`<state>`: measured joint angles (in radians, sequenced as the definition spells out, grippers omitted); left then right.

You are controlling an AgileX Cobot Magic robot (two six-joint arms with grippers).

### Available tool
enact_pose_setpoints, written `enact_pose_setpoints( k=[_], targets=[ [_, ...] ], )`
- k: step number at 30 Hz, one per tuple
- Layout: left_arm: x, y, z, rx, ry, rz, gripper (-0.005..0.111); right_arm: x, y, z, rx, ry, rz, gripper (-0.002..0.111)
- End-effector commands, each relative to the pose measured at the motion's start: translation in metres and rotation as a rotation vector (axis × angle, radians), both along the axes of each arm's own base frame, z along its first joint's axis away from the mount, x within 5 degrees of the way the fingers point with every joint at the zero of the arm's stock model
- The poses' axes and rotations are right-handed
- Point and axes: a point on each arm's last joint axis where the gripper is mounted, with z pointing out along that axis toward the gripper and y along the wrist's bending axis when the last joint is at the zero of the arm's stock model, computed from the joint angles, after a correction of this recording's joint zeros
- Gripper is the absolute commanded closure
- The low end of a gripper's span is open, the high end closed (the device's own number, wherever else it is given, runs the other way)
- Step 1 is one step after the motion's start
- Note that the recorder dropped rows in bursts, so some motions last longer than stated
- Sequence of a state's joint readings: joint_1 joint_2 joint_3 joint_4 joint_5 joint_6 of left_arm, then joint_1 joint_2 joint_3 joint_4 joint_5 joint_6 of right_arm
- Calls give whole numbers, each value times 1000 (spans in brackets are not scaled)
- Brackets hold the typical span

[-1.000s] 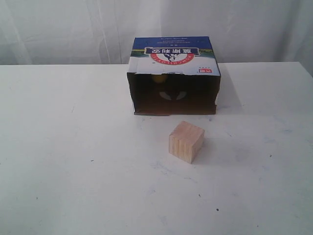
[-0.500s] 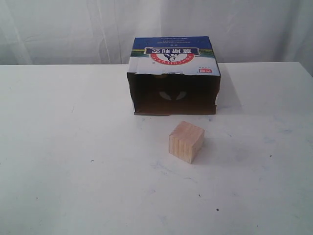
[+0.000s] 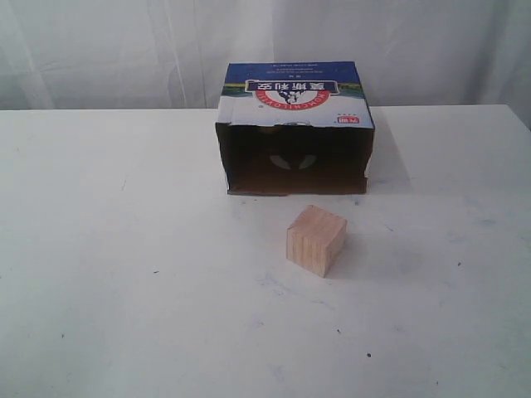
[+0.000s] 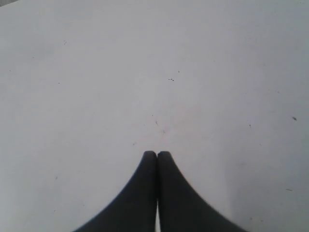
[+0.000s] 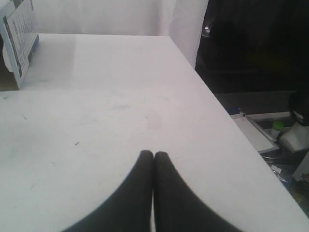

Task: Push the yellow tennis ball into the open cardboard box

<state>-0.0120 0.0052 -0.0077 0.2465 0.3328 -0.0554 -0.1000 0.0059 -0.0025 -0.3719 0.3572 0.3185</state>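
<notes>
The open cardboard box, blue and white with an upside-down red logo, lies at the back middle of the white table. Its dark opening faces the front. The yellow tennis ball shows in no view; the box's inside is too dark to see into. Neither gripper appears in the exterior view. In the left wrist view my left gripper is shut with nothing in it, over bare table. My right gripper is shut and empty too, and a corner of the box shows far from it.
A light wooden cube stands on the table a short way in front of the box's opening. The table's right edge runs beside my right gripper, with dark floor and clutter beyond. White curtains hang behind.
A faint yellowish spot at the upper left of the box's opening one second ago has faded from sight. The cube and box have not moved; both grippers have turned a little.
</notes>
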Motion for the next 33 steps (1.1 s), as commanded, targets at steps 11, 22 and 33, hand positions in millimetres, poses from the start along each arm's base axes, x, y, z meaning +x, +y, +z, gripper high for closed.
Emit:
enact_pose_setpoints(
  k=[11,22,33],
  targets=[
    [-1,-2,-4,-50,26,-12,107,0,0,0,-13,-7,2,108],
    [-1,-2,-4,-48,26,-13,107,0,0,0,-13,-7,2,108],
    [-1,-2,-4,-45,27,-31,107,0,0,0,-13,-7,2,108]
  ],
)
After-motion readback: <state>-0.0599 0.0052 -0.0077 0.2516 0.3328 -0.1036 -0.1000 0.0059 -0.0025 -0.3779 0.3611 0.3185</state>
